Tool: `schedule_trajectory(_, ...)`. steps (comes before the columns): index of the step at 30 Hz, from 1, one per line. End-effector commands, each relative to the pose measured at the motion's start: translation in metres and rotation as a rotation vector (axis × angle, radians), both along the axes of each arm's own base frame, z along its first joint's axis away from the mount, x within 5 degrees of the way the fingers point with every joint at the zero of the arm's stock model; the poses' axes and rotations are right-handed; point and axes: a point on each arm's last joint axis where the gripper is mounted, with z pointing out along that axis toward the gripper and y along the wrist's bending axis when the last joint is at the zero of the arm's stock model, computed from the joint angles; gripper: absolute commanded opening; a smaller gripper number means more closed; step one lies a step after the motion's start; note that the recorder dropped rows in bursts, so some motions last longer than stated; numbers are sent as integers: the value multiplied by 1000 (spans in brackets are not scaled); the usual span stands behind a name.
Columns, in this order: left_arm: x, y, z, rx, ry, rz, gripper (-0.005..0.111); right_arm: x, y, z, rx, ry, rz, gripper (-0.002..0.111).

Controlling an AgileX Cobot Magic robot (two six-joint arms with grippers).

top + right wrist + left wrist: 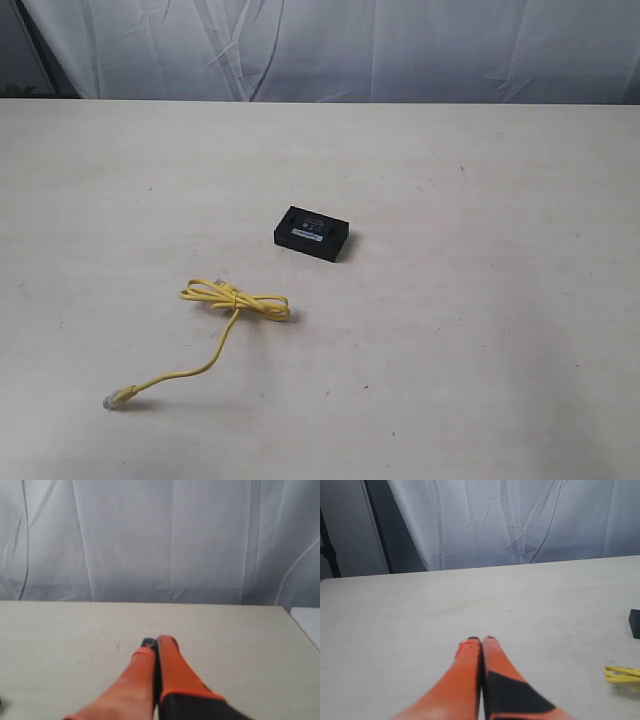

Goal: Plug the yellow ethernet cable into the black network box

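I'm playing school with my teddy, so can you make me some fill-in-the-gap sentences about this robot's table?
1. The ethernet cable lying on the table is coloured ____.
2. The network box is coloured ____.
3. The cable and the box are ____ (touching or apart).
4. The fingers of the left hand are ____ (open or shut).
Missing words: yellow; black; apart; shut.

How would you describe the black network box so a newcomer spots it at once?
On the pale table before the white curtain, look near the middle. The black network box lies flat there, apart from the yellow ethernet cable nearer the camera on its left. It is the only dark, rectangular thing, with a pale label on top.
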Motion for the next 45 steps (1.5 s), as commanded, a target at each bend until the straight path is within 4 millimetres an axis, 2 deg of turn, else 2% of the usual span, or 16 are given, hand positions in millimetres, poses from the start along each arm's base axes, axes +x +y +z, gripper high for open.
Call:
schedule_trajectory(1, 0, 0, -1, -4, 1, 5, 0, 26, 0, 6, -7, 95, 4, 0)
schedule_trajectory(6, 0, 0, -1, -4, 1, 5, 0, 45, 1, -1, 41, 182, 1, 0)
schedule_trajectory(12, 0, 0, -1, -4, 1, 5, 0, 68, 3, -7, 58, 385, 5, 0)
schedule_trajectory(19, 0, 0, -1, -4, 1, 5, 0, 103, 6, -10, 92, 517, 12, 0)
schedule_trajectory(23, 0, 0, -1, -4, 1, 5, 0, 120, 17, -21, 84, 598, 56, 0)
schedule_trajectory(32, 0, 0, -1, -4, 1, 5, 0, 158, 72, -43, 42, 705, 223, 0)
schedule_trajectory(45, 0, 0, -1, -4, 1, 5, 0, 207, 174, -66, -46, 762, 447, 0)
